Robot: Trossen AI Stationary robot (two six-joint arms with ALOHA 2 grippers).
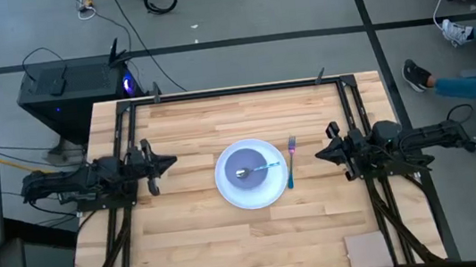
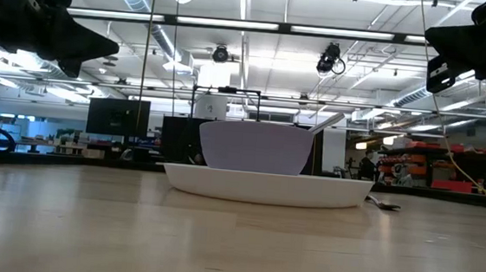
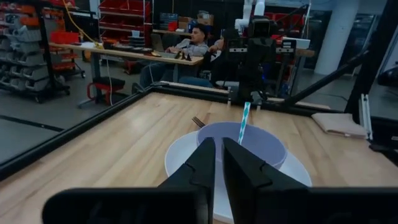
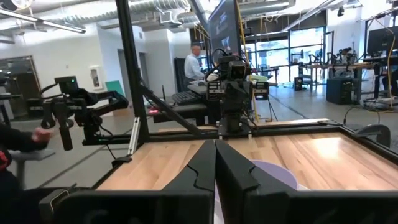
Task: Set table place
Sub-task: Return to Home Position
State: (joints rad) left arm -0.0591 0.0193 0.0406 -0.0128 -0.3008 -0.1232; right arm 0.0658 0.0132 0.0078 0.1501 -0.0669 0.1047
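A white plate lies at the middle of the wooden table. The lavender-blue bowl stands on the plate. The spoon rests in the bowl, its light-blue handle leaning on the rim. The fork, purple head and teal handle, lies flat on the table right of the plate. My left gripper hovers shut and empty left of the plate. My right gripper hovers shut and empty right of the fork.
A tan pad lies at the table's near right corner. Black rails edge the table. People sit beyond the table's right edge, and a person stands beyond its left edge. Bare wood lies near and far of the plate.
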